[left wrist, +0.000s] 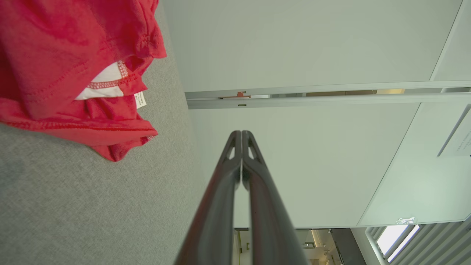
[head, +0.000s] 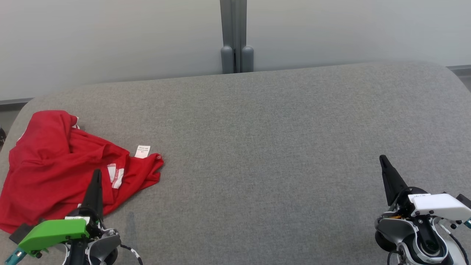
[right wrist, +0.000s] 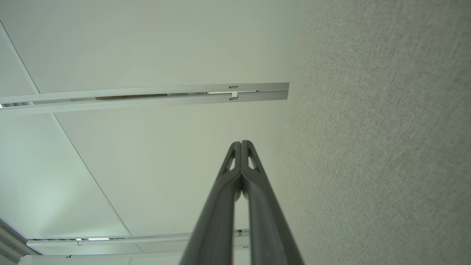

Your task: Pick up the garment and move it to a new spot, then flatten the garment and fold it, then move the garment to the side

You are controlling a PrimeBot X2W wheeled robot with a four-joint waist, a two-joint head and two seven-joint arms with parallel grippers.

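1. A red shirt lies crumpled in a loose heap at about 8 o'clock on a grey table top, close to its left edge in the head view.
2. A small white label sticks out flat on the table top at the shirt's 2 o'clock corner. A white patch with red stitching shows among the folds near that same side.
3. The left gripper sits at 7 o'clock in the head view, its fingers pressed together into one dark point and holding nothing. From that camera its tip overlaps the near edge of the shirt.
4. In the left wrist view the gripper's closed fingers point past the table edge toward a pale wall. The shirt lies off toward 10 o'clock, clear of the fingers, with nothing caught between them.
5. The right gripper is at 4 o'clock in the head view, well apart from the shirt, above bare table top. Its fingers are also closed tight and empty.
6. The right wrist view confirms this: the two fingers meet at the tip, with grey table top at 3 o'clock and the wall beyond.
7. At 12 o'clock behind the table, a grey post splits the pale wall.
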